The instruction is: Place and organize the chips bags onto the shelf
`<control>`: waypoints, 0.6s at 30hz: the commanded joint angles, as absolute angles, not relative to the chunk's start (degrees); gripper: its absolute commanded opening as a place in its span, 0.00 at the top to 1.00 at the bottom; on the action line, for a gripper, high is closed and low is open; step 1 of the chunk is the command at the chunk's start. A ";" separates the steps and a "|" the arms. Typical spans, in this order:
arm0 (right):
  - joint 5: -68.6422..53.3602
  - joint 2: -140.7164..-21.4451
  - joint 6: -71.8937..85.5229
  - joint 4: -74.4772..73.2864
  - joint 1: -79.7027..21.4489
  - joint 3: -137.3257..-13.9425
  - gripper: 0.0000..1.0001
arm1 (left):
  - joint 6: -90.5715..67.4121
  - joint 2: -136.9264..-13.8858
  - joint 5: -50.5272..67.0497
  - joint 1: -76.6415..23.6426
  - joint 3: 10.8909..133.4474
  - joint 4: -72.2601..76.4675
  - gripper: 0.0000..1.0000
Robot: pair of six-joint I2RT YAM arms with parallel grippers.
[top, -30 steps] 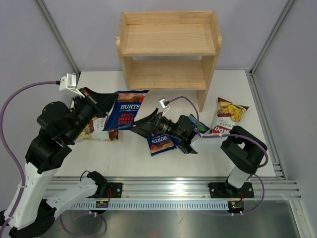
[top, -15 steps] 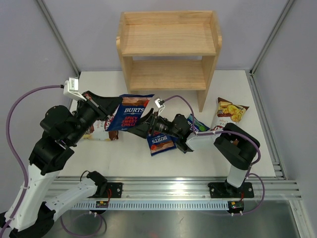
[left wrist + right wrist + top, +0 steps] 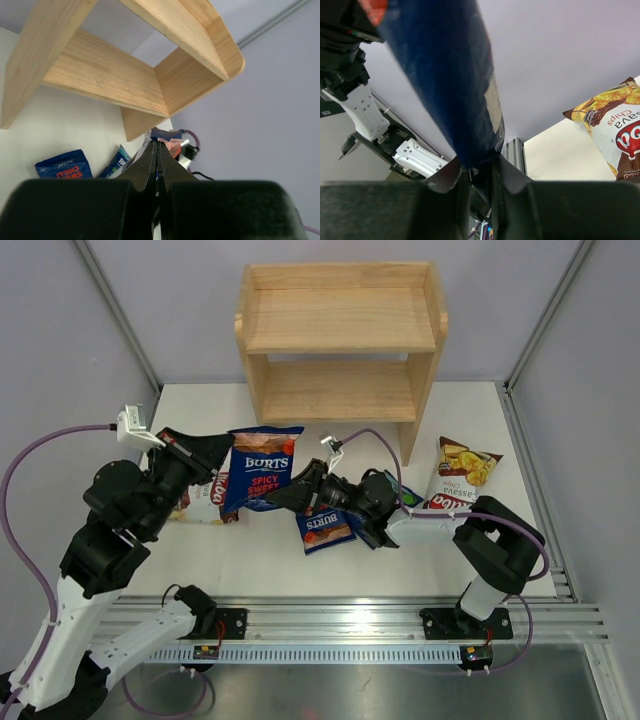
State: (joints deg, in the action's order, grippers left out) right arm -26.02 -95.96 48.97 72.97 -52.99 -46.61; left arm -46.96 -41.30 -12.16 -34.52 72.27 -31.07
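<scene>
Chips bag hung above the table, in front of the shelf but not on it. The left gripper pinched its side and the right gripper clamped its lower corner. Opposing pulls risked tearing it, and a mistimed release risked dropping it.

Shelf built of bare light wood, matt, grain visible. BURTS bag made of glossy printed film. Table finished smooth matt white; front rail brushed metal.
</scene>
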 commanded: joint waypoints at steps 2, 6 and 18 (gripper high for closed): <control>-27.07 -91.67 49.22 87.55 -53.70 -45.00 0.85 | -44.57 -42.01 -21.78 -34.72 74.34 -31.90 1.00; -28.56 -87.82 50.97 80.00 -53.70 -45.00 0.93 | -41.75 -44.82 -25.38 -34.63 78.83 -34.71 1.00; -22.95 -71.64 44.39 15.62 -53.61 -56.06 1.00 | -31.64 -53.17 -34.97 -34.63 93.15 -44.01 0.46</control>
State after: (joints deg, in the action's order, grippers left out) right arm -26.41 -75.24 47.68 36.60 -53.25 -50.98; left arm -34.72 -52.84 -26.41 -34.94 87.77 -41.78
